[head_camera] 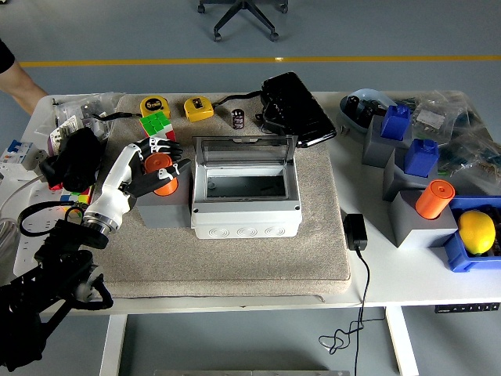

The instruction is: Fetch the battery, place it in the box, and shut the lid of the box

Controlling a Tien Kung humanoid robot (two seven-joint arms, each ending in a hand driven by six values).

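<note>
Left hand (156,166) with fingers curled around the orange battery (163,174), battery upright on its grey block (163,208), block just at 9 o'clock of the open grey box (245,200), lid (244,149) standing up, beige mat (235,258) below.

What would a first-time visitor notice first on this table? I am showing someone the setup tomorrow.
Probably the grey box in the middle of the beige mat, its lid standing open. Just left of it, the robot's left hand wraps its fingers around an orange battery standing on a grey block. At the right edge, a yellow lemon sits in a blue tray.
</note>
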